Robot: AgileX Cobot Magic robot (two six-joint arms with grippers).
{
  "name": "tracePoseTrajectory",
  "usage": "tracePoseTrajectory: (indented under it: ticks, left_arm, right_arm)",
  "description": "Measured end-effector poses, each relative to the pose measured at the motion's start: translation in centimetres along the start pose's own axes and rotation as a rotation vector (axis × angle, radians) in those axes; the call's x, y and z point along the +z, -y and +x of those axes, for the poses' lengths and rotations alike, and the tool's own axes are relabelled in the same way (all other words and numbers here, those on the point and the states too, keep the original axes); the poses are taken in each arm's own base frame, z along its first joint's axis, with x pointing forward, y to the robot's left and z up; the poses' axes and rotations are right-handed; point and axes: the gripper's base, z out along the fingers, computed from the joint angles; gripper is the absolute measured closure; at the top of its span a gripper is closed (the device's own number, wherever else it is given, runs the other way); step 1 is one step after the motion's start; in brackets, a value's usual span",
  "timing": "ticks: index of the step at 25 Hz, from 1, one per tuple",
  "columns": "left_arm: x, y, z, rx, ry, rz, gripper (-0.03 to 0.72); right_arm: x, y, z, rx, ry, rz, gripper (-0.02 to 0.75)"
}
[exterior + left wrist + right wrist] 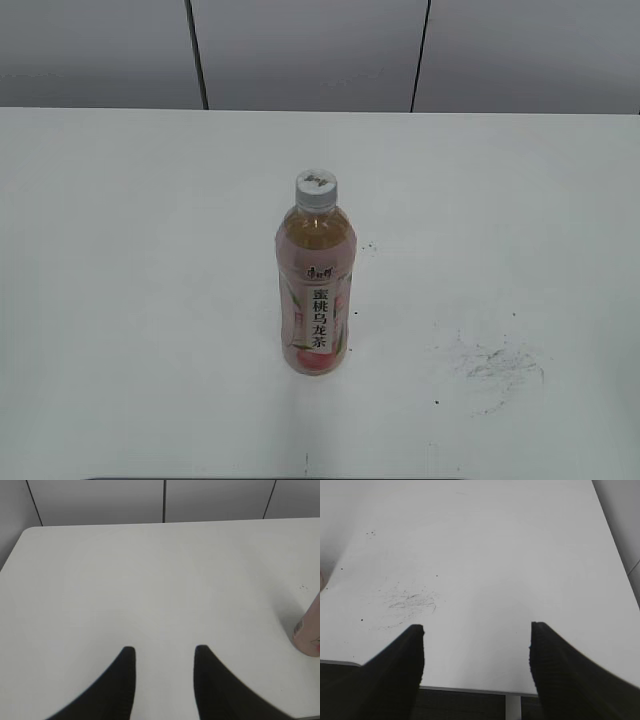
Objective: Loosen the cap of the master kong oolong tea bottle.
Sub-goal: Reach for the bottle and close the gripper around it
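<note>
The master kong oolong tea bottle (314,300) stands upright near the middle of the white table, with amber tea, a pink peach label and a white strip of black characters. Its white-grey cap (316,187) sits on the neck. Neither gripper shows in the exterior view. In the left wrist view my left gripper (165,651) is open and empty over bare table; the bottle's base (309,632) is at the right edge, well apart from it. In the right wrist view my right gripper (476,627) is open and empty above the table's front edge; a sliver of the bottle (321,578) shows at the far left.
The white table (120,300) has a patch of dark scuff marks (495,365) right of the bottle, also in the right wrist view (407,602). Grey wall panels (300,50) rise behind the table. The table's rounded far-left corner (30,530) shows in the left wrist view.
</note>
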Motion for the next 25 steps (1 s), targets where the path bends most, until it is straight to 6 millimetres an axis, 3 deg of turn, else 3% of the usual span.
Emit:
tracePoseTrajectory:
  ticks: [25]
  left_arm:
    - [0.00,0.02,0.00,-0.001,0.000,0.002,0.446]
  right_arm:
    - [0.00,-0.06,-0.01,0.003,0.001,-0.006,0.237]
